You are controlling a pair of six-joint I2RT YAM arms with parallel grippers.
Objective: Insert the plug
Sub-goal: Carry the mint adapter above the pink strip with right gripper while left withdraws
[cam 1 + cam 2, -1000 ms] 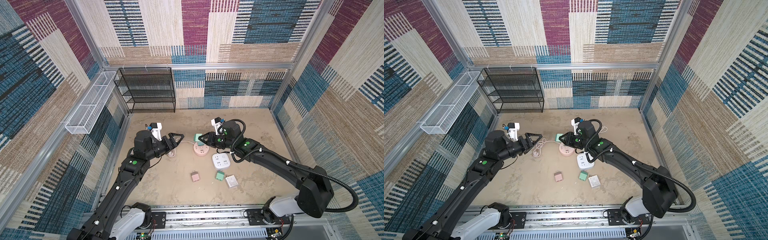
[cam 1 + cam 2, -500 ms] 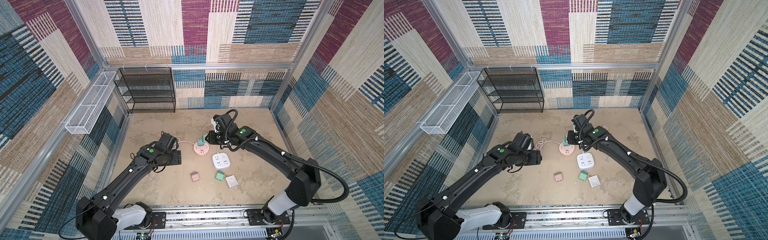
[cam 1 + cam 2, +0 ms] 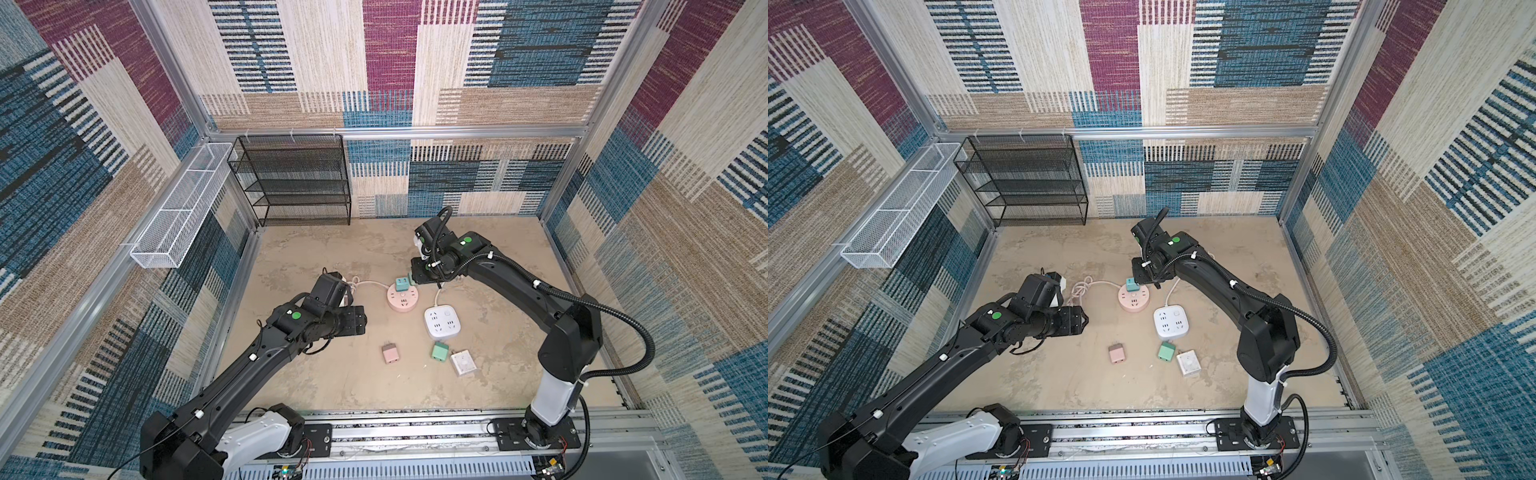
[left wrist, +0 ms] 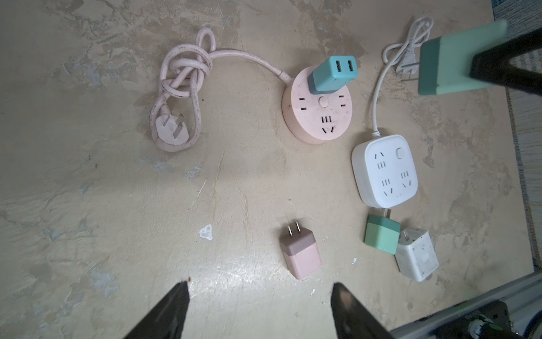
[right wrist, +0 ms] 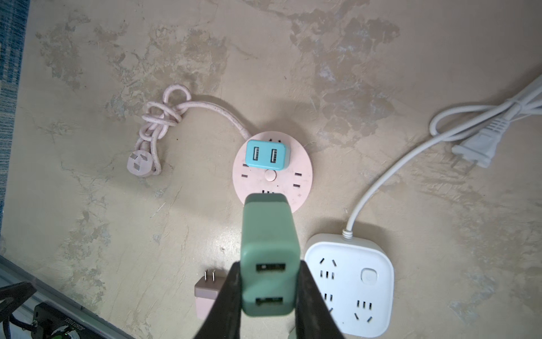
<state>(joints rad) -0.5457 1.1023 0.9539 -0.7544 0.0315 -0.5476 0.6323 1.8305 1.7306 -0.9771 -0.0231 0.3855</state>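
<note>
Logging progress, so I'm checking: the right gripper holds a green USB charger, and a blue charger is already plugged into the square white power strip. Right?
Not quite. The blue charger is plugged into the round pink power strip, not the square white power strip, whose sockets are all empty in the right wrist view. The rest holds: the right gripper holds the green USB charger.

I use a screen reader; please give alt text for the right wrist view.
The right gripper is shut on a green USB charger. Beyond it, a round pink power strip holds a blue charger; a white power strip lies alongside.
</note>
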